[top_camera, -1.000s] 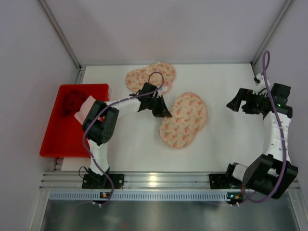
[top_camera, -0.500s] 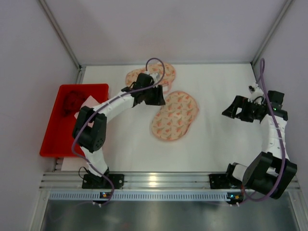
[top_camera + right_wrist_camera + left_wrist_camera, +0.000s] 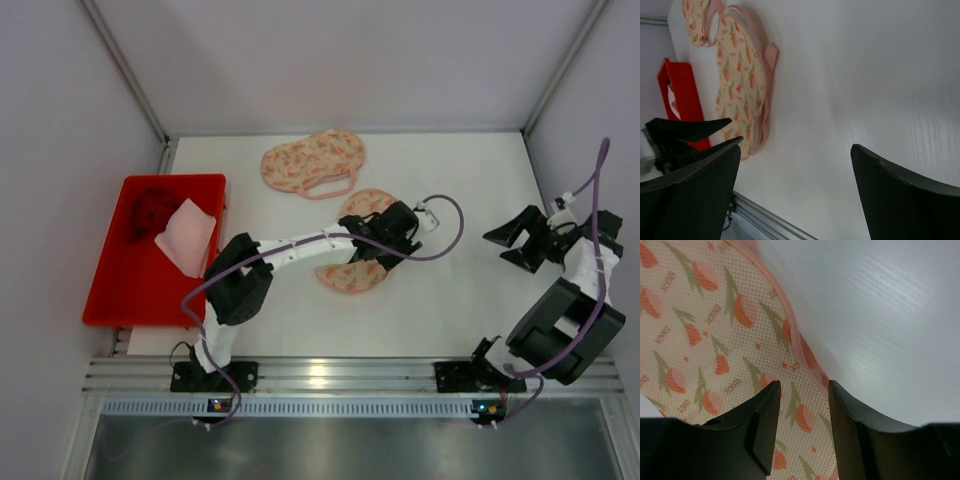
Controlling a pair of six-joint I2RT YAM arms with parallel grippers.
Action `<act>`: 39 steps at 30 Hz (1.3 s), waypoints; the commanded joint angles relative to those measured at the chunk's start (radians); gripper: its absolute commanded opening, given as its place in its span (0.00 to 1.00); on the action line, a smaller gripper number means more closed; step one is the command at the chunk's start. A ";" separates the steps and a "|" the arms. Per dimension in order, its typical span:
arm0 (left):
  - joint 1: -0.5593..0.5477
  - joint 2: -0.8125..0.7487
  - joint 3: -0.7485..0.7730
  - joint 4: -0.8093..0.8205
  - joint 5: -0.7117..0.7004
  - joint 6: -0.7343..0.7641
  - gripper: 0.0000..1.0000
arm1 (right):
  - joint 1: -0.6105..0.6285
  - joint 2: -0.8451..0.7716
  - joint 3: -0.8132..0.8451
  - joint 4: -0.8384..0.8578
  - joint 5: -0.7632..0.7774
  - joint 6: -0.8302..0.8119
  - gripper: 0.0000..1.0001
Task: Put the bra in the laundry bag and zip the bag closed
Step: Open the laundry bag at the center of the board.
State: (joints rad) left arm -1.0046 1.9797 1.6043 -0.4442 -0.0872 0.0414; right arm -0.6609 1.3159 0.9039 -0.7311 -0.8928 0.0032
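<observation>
**Left gripper over the printed mesh bag, bra in the red tray**

The laundry bag lay flat near the middle of the white table, a rounded, two-lobed pouch. In the left wrist view its cloth was a cream mesh of tiny holes, printed with orange-pink tulips on green stems and small lettering, with a salmon-pink piped rim. The left arm reached across it from the near left. The left gripper sat over the bag's right side. Its smooth black fingers stood partly apart with a narrow gap, nothing was pinched between them, and the piped rim ran beyond the gap. Whether the tips touched the mesh could not be told.

A second bag of the same print and lobed shape lay farther back, apart from the first, with a thin pink loop at its near edge.

The bra, a dark red crumpled bundle, sat in the far left corner of the red plastic tray at the table's left edge, well apart from both bags. A soft pale pink cloth lay beside it, reaching toward the tray's right wall.

The right gripper hung over bare table at the far right, its wedge-shaped black jaws spread wide and holding nothing. The right wrist view showed the table's faintly ribbed matte surface between them, with the bag and the tray beyond
</observation>
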 commanded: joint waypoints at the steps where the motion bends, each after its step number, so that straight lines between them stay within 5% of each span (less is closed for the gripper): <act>1: -0.025 0.066 0.062 -0.080 -0.112 0.098 0.49 | -0.080 0.054 0.047 -0.077 -0.103 -0.037 0.93; 7: -0.045 0.160 0.138 -0.114 -0.192 0.127 0.50 | -0.111 0.080 0.039 -0.079 -0.109 -0.052 0.93; 11: -0.045 0.180 0.144 -0.113 -0.210 0.138 0.41 | -0.111 0.080 0.038 -0.077 -0.110 -0.052 0.93; 17: -0.042 0.166 0.151 -0.113 -0.172 0.114 0.00 | -0.112 0.083 0.039 -0.082 -0.112 -0.055 0.93; 28: 0.029 -0.038 0.177 -0.111 0.073 -0.038 0.00 | -0.112 0.085 0.041 -0.083 -0.146 -0.068 0.93; 35: 0.205 -0.156 0.122 -0.106 0.291 -0.259 0.00 | -0.106 0.089 0.053 -0.102 -0.179 -0.094 0.91; 39: 0.348 -0.272 0.027 -0.102 0.276 -0.351 0.00 | -0.074 0.082 0.063 -0.099 -0.199 -0.117 0.89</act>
State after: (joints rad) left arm -0.7475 1.8088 1.6894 -0.5575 0.1520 -0.1905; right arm -0.7540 1.4059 0.9192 -0.8284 -1.0386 -0.0689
